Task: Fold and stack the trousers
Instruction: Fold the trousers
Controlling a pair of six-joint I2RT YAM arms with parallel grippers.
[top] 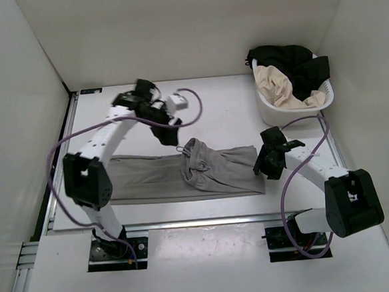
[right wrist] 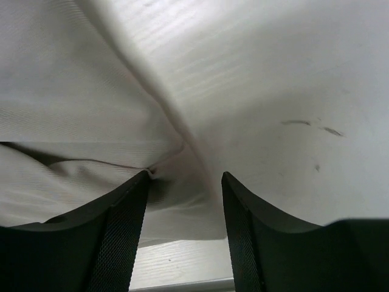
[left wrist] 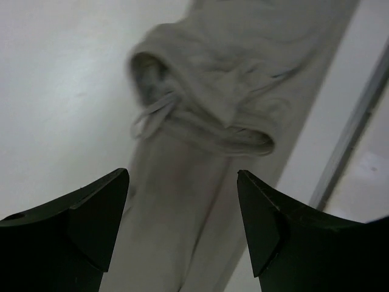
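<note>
The grey trousers (top: 150,179) lie in a long band across the table's front half. The waist end (top: 205,162) is folded back over the middle, its drawstring (top: 179,149) trailing. My left gripper (top: 169,136) hovers open and empty just beyond the waist. In the left wrist view (left wrist: 182,176) the waistband (left wrist: 206,73) and drawstring (left wrist: 152,115) lie below it. My right gripper (top: 259,168) is low at the band's right end. In the right wrist view (right wrist: 185,176) it is open, its fingers either side of a raised fold of the fabric (right wrist: 73,91).
A white laundry basket (top: 325,100) with black and beige clothes stands at the back right, close behind my right arm. White walls enclose the table on three sides. A metal rail (top: 186,223) runs along the table's near edge.
</note>
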